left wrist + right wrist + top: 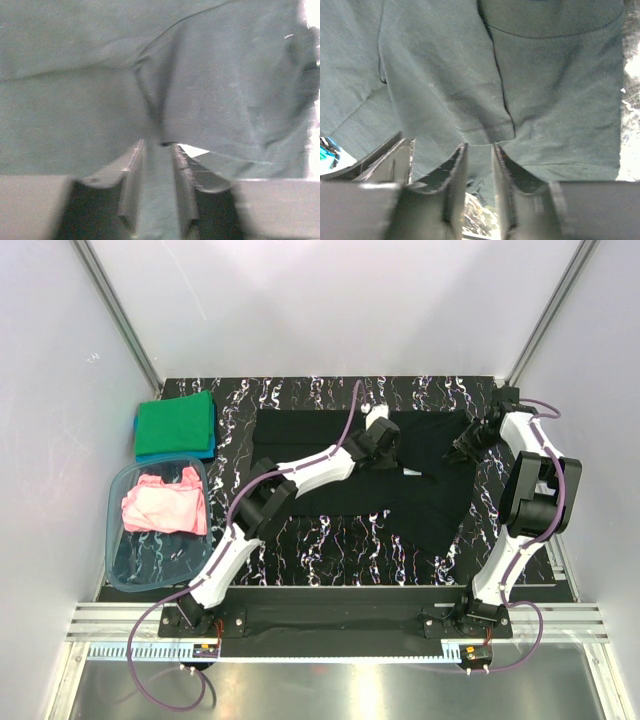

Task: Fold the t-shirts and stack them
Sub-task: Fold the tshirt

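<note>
The black t-shirt (420, 510) lies spread on the bench (330, 550), in the middle and toward the right, and its small white neck label (412, 473) shows near its centre. Both arms reach over the far part of it: the left fingers (132, 175) are low on the cloth about the middle, and the right fingers (455, 175) are at its far right side. In both wrist views the fingers stand only narrowly apart, and creases of the cloth run together just at their tips. Cloth shows in the gap, but I cannot tell whether it is pinched or only lies under them. At the far left the green t-shirt (175, 423) is folded on top of the blue t-shirt (178, 454). Nearer, the pink t-shirt (165, 505) is crumpled inside the clear tub (150, 575). I judge that the black shirt is light, soft and limp. It will keep no shape, it will sag and drag over the bench when lifted, and a pinch can easily take two layers instead of one. It is not fragile and it does not look slippery. The good places to take hold are, I think, an edge or a corner such as the hem, a shoulder or a sleeve end, with the two arms well apart so that the fold line comes straight.
</note>
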You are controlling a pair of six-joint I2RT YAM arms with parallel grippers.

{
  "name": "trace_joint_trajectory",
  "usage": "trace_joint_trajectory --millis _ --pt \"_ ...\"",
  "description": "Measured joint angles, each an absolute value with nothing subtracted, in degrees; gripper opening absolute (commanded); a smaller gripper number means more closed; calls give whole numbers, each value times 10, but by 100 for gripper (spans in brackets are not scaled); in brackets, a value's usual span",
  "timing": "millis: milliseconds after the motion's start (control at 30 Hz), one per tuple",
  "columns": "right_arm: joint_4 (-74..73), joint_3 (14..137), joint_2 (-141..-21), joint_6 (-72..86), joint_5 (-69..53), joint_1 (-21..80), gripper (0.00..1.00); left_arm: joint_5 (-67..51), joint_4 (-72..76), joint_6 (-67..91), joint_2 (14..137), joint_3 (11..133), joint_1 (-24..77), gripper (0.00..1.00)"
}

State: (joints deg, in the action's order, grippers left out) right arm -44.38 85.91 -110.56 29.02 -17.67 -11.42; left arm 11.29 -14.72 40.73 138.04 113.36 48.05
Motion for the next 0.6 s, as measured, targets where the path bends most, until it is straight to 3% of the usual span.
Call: trace_joint_trajectory --millis 100,367,467,600 --pt "-449 859 -1106 279 -176 -116 39 121 -172 402 1366 1102 476 49" --pt "-406 824 -1113 279 -181 -116 41 122 -191 382 1313 1059 439 53" --pt "-385 822 -1138 278 -180 -116 37 113 -180 372 1300 1052 404 53" --pt "-378 822 -1178 270 -156 -116 25 95 -166 361 1297 1031 342 53"
